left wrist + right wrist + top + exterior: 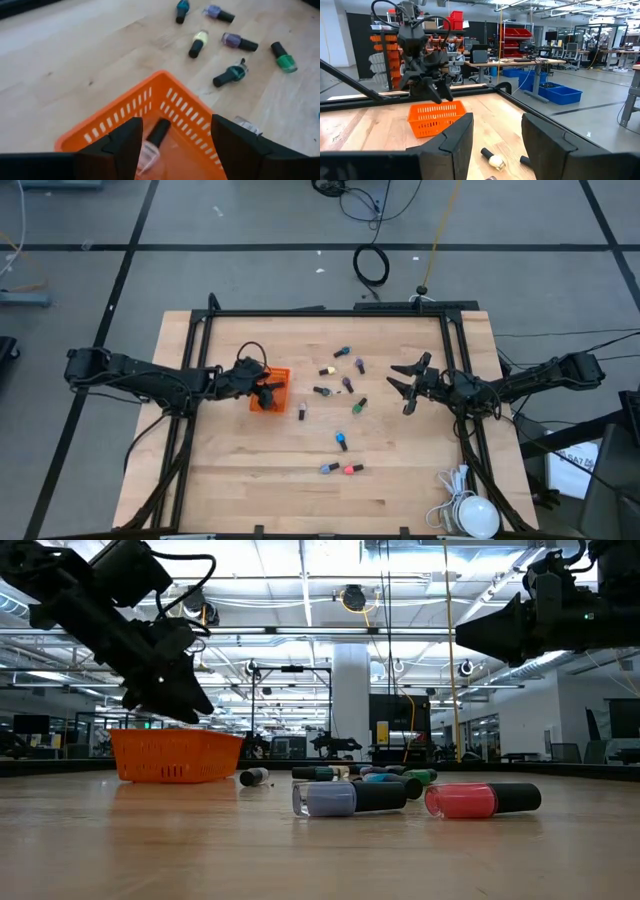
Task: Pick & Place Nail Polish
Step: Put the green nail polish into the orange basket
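The orange mesh basket (272, 392) stands on the table's left half. My left gripper (172, 150) hovers open just above it (170, 690), pointing slantwise down. One pale nail polish bottle (152, 142) with a dark cap lies inside the basket (185, 115), below the open fingers. Several more nail polish bottles lie on their sides mid-table, among them a yellow one (327, 370), a green one (358, 406), a blue one (341, 440) and a red one (352, 468). My right gripper (403, 385) waits open and empty above the table's right part (497, 145).
A black frame rail (320, 312) runs round the tabletop. A white round object with a coiled cable (470, 515) sits at the near right corner. Bare wood lies along the near edge and left of the basket.
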Action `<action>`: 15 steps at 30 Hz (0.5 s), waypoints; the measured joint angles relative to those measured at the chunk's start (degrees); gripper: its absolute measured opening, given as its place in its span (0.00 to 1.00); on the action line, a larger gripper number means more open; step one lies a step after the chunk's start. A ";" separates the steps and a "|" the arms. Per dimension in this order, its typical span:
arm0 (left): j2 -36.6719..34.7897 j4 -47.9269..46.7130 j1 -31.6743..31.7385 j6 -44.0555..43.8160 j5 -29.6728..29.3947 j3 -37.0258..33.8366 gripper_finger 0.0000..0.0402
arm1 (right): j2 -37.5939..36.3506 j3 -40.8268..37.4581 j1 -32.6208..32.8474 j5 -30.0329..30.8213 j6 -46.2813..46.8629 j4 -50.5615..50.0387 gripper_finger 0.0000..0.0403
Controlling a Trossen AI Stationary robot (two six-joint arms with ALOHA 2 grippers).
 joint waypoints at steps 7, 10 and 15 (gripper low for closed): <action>0.00 3.83 -0.02 1.72 0.02 0.00 0.58 | 0.72 1.01 -0.01 -4.62 2.59 -6.97 0.39; 0.00 4.29 -0.02 1.74 0.02 0.00 0.58 | 3.63 4.13 0.10 -6.15 3.78 -17.41 0.43; 0.00 4.85 -0.02 1.74 0.02 0.00 0.58 | 13.26 9.04 -0.06 -6.27 5.25 -24.93 0.48</action>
